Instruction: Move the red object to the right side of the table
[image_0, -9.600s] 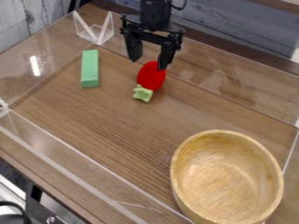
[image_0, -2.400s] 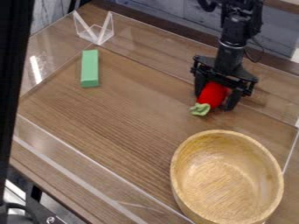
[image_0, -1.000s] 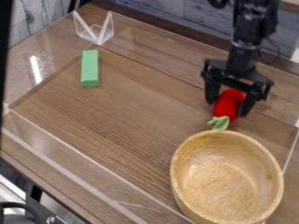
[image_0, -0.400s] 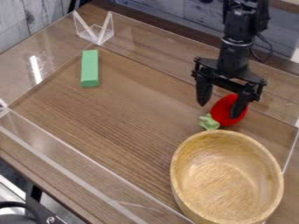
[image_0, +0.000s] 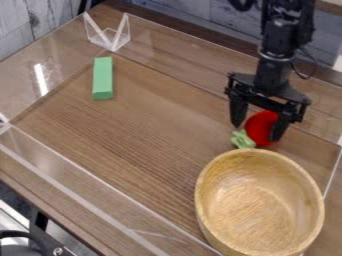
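The red object (image_0: 261, 127), a small red toy fruit with a green leafy end, lies on the table (image_0: 134, 140) at its right side, just beyond the far rim of the wooden bowl. My gripper (image_0: 266, 110) hangs straight over it with its black fingers open, straddling the fruit's upper part. The fingers look slightly raised from the fruit, and I cannot tell whether they touch it.
A round light wooden bowl (image_0: 261, 209) fills the near right corner. A green rectangular block (image_0: 103, 77) lies at the far left. Clear acrylic walls (image_0: 80, 210) edge the table, with a folded clear piece (image_0: 107, 32) at the back left.
The fruit went from the table's middle back to the right side near the bowl. In the last second the gripper has stayed open over it, shifting only slightly.
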